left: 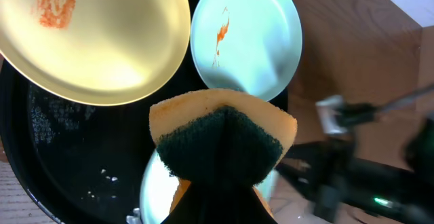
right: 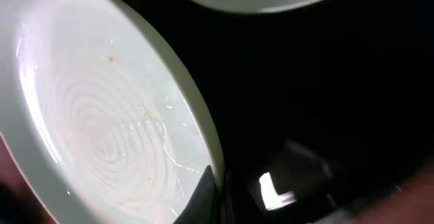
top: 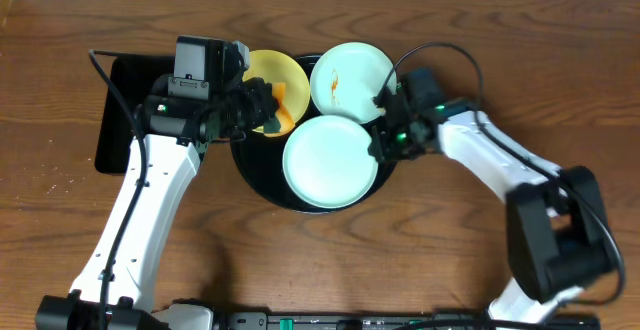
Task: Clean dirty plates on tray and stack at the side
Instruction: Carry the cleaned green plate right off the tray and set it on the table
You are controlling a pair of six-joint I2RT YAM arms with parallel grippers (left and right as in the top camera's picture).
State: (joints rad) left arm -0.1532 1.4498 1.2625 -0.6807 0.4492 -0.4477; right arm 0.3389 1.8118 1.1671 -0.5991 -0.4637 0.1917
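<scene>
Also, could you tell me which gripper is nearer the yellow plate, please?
Left. The left gripper, holding the sponge, sits beside the yellow plate; the right gripper is across the tray, gripping the rim of the front mint plate.

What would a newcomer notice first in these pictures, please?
Three plates crowd the central black tray: a yellow plate and a smeared mint plate behind, a cleaner mint plate in front. The left gripper holds a sponge by the yellow plate; the right gripper pinches the cleaner plate's rim.

Three plates on black tray
</scene>
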